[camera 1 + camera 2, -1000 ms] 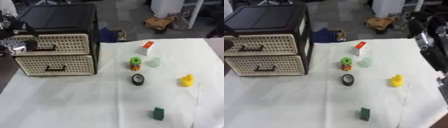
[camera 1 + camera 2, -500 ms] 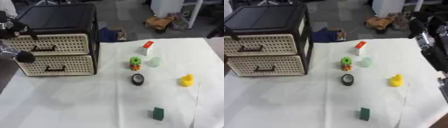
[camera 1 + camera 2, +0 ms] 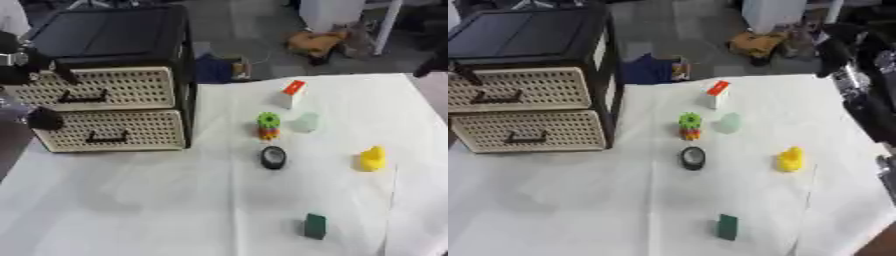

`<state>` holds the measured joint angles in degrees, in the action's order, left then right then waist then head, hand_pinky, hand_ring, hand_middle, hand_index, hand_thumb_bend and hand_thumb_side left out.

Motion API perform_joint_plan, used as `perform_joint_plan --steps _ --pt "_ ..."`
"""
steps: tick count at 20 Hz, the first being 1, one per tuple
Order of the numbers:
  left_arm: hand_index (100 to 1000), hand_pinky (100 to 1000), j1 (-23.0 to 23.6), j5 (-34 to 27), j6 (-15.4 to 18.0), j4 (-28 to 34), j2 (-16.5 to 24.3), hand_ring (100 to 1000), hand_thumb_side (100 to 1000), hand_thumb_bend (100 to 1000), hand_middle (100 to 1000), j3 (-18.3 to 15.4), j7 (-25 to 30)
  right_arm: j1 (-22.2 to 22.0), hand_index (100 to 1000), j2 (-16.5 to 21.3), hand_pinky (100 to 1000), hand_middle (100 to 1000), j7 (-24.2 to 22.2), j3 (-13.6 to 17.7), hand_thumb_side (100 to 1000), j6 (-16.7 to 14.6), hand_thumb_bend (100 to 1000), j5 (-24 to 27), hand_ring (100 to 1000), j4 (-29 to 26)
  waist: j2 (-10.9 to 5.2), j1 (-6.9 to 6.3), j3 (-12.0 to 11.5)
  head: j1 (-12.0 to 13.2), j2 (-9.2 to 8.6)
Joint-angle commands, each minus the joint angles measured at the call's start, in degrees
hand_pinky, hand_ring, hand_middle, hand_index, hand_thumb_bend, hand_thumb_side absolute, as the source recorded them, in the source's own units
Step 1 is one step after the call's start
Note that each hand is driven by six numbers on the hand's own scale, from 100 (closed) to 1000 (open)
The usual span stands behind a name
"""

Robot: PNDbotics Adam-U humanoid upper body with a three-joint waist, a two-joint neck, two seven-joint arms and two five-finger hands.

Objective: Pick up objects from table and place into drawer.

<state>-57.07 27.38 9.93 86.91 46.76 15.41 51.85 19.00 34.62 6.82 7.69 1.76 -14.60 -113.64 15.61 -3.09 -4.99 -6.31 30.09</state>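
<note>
while the left hand (image 3: 35,80) hangs at the desk's left edge against the top drawer (image 3: 96,89), fingers unreadable, both drawers look closed, its handle running sideways just right of the hand. the yellow duck (image 3: 790,159) and other objects lie mid-desk, nearer the right arm (image 3: 859,85). since a second ago the hand has shifted slightly.

Both drawers (image 3: 525,111) shut, objects (image 3: 693,158) on table (image 3: 579,200)

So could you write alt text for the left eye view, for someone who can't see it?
A robot's dark left hand hovers at the front of a two-drawer cabinet, both drawers closed, on a white table. To its right lie small objects: an orange-topped white box, a green-and-orange toy, a black ring, a yellow duck and a green block.
</note>
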Motion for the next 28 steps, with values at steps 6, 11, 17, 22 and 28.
perform_joint_plan --steps 6,11,17,22,28 --pt "954 100 -1.6 -1.1 0.3 -4.3 0.1 100 1000 794 100 -0.6 0.1 0.9 847 1.3 651 643 0.0 0.3 1000 0.2 445 -0.3 523 -1.0 -0.5 -0.07 0.4 0.7 -0.82" --pt "952 100 -1.7 -0.6 -0.5 -5.7 -0.2 100 1000 786 100 -1.4 0.1 1.0 846 1.2 651 642 -0.1 0.3 1000 0.1 446 -0.3 523 -1.0 -0.17 -0.04 0.8 1.1 -1.22" --pt "955 100 -2.0 0.8 -1.5 -6.3 -0.3 100 1000 796 100 -2.1 0.0 1.1 846 1.1 652 641 -0.2 0.3 1000 0.0 446 -0.3 524 -1.0 0.08 -0.06 1.2 1.2 -1.71" --pt "954 100 -2.2 4.0 -2.0 -7.4 -0.7 100 1000 797 100 -2.6 -0.9 1.3 846 1.1 652 641 -0.4 0.3 1000 -0.2 447 -0.2 524 -1.0 0.37 -0.08 1.6 1.5 -2.27" --pt "947 100 -2.1 6.2 -2.8 -8.7 -1.1 100 1000 806 100 -2.9 -3.2 1.4 846 1.0 652 640 -0.5 0.3 1000 -0.3 447 -0.3 524 -1.0 0.83 -0.13 2.1 1.9 -2.88"
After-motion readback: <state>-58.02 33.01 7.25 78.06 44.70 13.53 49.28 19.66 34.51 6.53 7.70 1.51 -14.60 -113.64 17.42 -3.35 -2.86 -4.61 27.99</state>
